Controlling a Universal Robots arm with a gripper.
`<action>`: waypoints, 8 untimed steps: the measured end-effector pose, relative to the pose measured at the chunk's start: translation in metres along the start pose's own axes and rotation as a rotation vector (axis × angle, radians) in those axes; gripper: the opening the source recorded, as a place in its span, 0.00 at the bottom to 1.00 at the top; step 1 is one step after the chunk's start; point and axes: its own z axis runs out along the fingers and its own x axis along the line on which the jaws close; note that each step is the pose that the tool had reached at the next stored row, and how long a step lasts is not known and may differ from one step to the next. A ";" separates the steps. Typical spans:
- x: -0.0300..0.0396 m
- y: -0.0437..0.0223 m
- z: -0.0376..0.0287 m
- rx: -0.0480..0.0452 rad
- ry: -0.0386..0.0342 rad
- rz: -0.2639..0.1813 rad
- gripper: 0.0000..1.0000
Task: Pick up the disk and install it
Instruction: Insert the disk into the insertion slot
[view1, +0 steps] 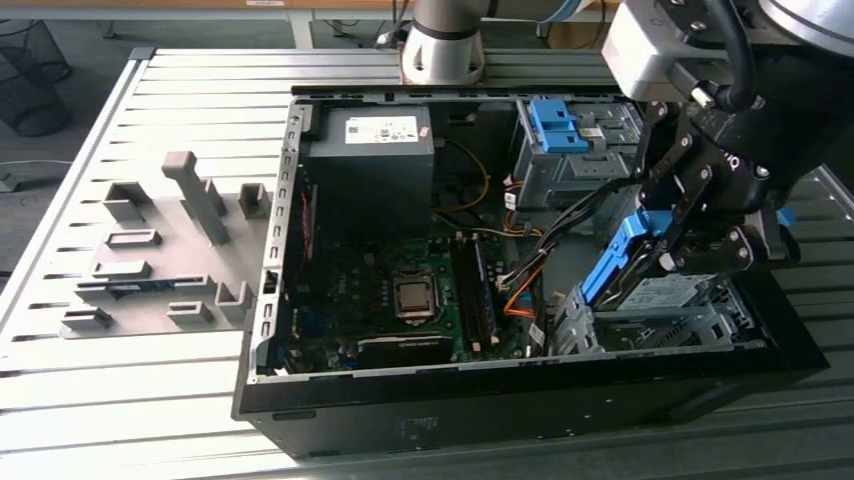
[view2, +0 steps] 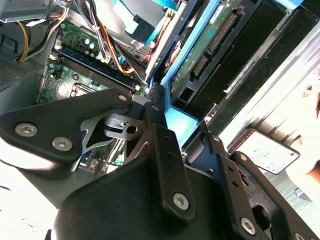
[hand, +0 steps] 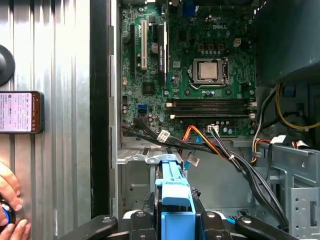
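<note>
End effector (view1: 699, 252) clamps disk (view1: 654, 296) over PC (view1: 534, 398), hand (hand: 8, 199) in first wrist view

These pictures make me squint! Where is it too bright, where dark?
Second wrist view: glare whitens the area beside the gripper. Exterior view: the table shines, the computer case is shadowed inside. First wrist view: the disk is evenly lit.
</note>
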 end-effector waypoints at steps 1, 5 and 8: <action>0.0000 0.0000 0.0000 0.0000 0.0007 0.000 0.37; 0.0000 0.0000 0.0003 0.0000 0.0015 0.000 0.37; 0.0000 -0.0001 0.0028 0.0001 0.0016 0.000 0.44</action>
